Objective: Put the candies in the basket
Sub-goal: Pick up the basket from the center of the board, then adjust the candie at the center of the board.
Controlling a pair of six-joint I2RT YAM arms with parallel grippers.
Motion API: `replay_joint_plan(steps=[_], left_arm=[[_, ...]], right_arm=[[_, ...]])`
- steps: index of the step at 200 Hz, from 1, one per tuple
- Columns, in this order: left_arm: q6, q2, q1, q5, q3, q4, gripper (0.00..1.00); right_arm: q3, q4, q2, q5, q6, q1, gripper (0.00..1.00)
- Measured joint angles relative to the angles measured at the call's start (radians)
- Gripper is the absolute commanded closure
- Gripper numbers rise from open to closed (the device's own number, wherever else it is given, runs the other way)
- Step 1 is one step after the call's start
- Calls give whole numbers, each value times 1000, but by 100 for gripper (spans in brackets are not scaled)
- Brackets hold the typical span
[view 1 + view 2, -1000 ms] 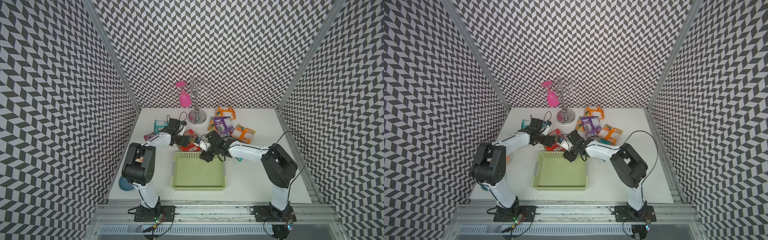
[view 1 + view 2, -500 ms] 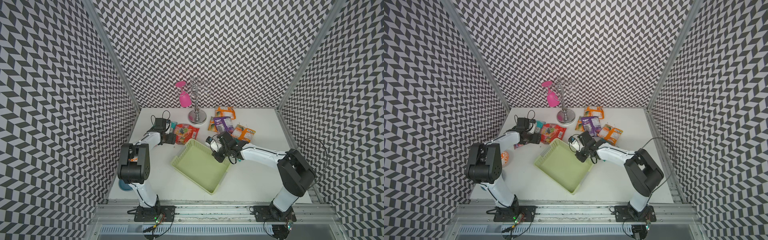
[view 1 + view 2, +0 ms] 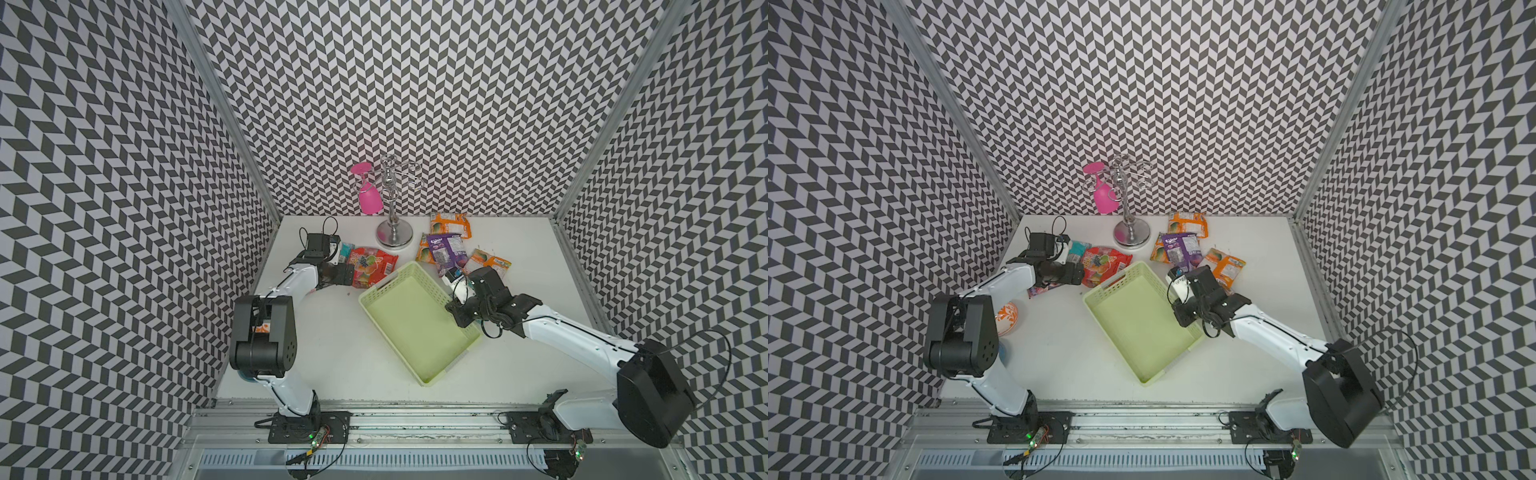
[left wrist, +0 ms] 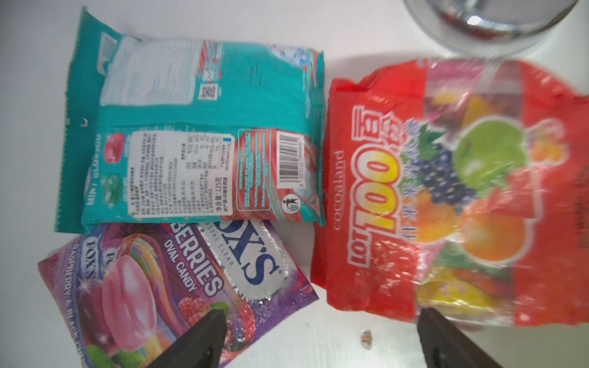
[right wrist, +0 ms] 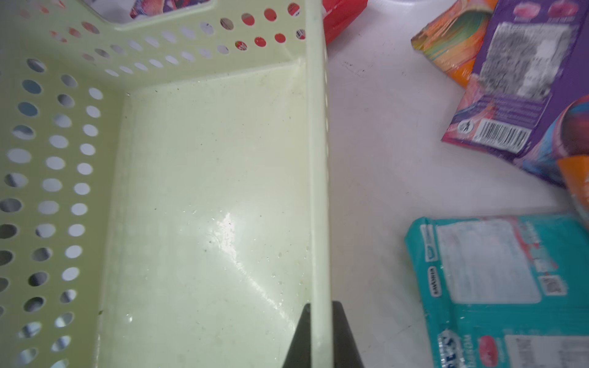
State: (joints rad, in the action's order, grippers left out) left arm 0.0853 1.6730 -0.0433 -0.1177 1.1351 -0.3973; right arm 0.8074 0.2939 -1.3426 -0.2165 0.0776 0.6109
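The pale green basket [image 3: 415, 328] [image 3: 1138, 328] lies turned diagonally at mid-table with nothing in it. My right gripper [image 3: 456, 315] [image 3: 1181, 318] [image 5: 318, 307] is shut on the basket's long right wall [image 5: 318, 191]. My left gripper [image 3: 351, 275] [image 3: 1077, 274] [image 4: 322, 313] hangs open at the back left, above bare table between a pink-purple packet [image 4: 153, 286] and the red fruit bag [image 3: 372, 266] [image 4: 446, 191]. A teal packet [image 3: 345, 250] [image 4: 197, 140] lies just beyond them. Orange packets [image 3: 449, 224] and a purple packet [image 3: 446, 249] lie behind the right gripper, with another teal packet [image 5: 503, 286] beside the basket.
A chrome stand [image 3: 392, 237] holding a pink glass [image 3: 370, 199] stands at the back centre, close to the red bag. A small orange-patterned plate [image 3: 1007, 318] sits by the left arm's base. Patterned walls close in three sides.
My right gripper shut on the basket's wall and swung the basket diagonal, toward the right. My left arm drew back to the back left, opened wider, and the red bag now lies behind the basket.
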Motion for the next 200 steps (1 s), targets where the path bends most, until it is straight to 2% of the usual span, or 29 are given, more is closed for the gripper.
replay_joint_plan(steps=[47,87,146,200], left_arm=[[-24,-204,0,-86,-50,31,1],[-28,-233,0,-101,-90,40,1],[-28,-231,0,-106,-90,45,1],[-28,-231,0,-113,-90,45,1]], right_arm=[[-123,-56,116,0,284,2,100],[-146,-123,107,30,425,2,100],[-69,-138,-121,56,461,-21,100],[-14,-168,-222,64,409,-216,100]])
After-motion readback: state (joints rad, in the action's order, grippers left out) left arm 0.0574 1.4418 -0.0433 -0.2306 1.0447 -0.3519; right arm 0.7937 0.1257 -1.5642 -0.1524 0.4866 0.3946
